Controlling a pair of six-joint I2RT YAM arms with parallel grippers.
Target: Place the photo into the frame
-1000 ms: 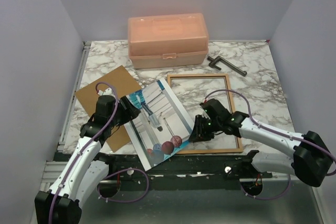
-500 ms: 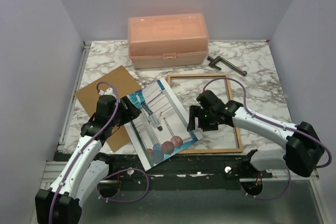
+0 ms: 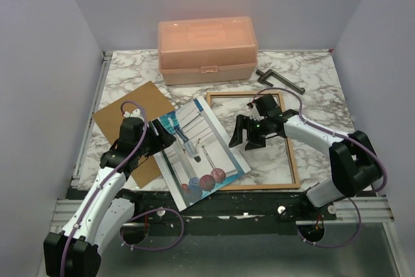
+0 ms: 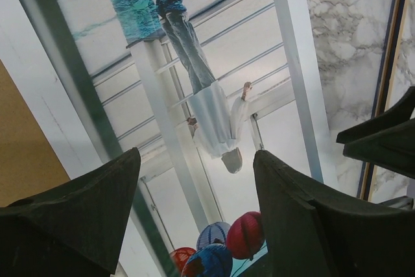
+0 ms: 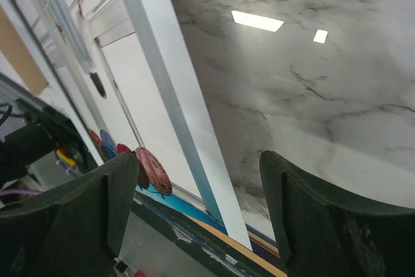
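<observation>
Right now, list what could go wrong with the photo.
1. The photo lies askew across the left rail of the frame; with both the left gripper and right gripper open, a nudge may skew it further.
2. Its near corner overhangs the table edge, so it could slide off.

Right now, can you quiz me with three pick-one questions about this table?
1. Where is the peach box?
A. at the near edge, by the arms' bases
B. at the far edge, behind the frame
C. inside the frame

2. What colour is the frame's side that faces up?
A. light tan wood
B. bright green
C. red

3. How is the right claw?
A. shut on the peach box
B. shut on the frame
C. open and empty

Answers:
1 B, the box sits farthest from the arms, beyond the frame.
2 A, the rim shows pale wood.
3 C, its fingers stand apart over the edge of the photo.
</observation>
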